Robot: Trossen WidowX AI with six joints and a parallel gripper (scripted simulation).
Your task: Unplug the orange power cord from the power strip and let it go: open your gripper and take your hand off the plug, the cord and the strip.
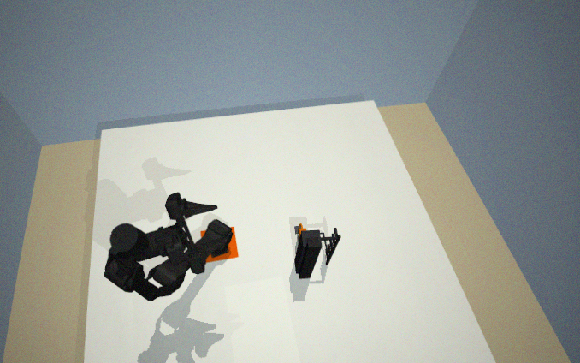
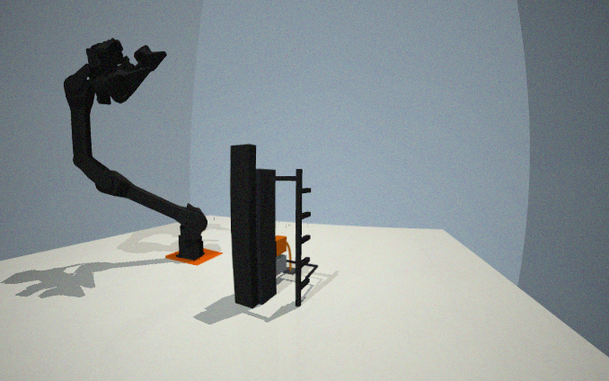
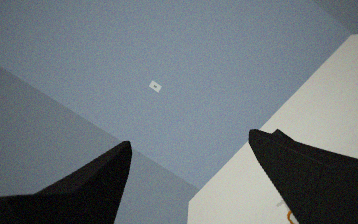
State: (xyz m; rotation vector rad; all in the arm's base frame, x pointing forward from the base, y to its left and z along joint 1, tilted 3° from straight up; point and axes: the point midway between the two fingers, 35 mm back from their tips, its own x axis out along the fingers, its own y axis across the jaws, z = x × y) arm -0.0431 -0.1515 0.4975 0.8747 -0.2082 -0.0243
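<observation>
My gripper [image 1: 223, 219] [image 2: 158, 62] [image 3: 190, 141] is open and empty, held high above the table and well apart from the plug, cord and strip. An orange plug block [image 1: 301, 228] [image 2: 280, 245] shows beside the tall black upright housing [image 1: 308, 261] [image 2: 243, 225]. An orange cord [image 2: 290, 256] curves down from the block; a bit of orange cord [image 3: 290, 217] also shows at the bottom of the wrist view. A grey block [image 2: 280, 264] is just below the plug. The housing hides the socket side, so I cannot tell the strip's face or whether the plug is seated.
A thin black upright bar with pegs [image 2: 298, 234] stands beside the housing, joined to it near the top by a bar. My arm's base stands on an orange plate [image 1: 234, 252] [image 2: 215, 254]. A small white plate [image 3: 155, 86] shows against the blue wall.
</observation>
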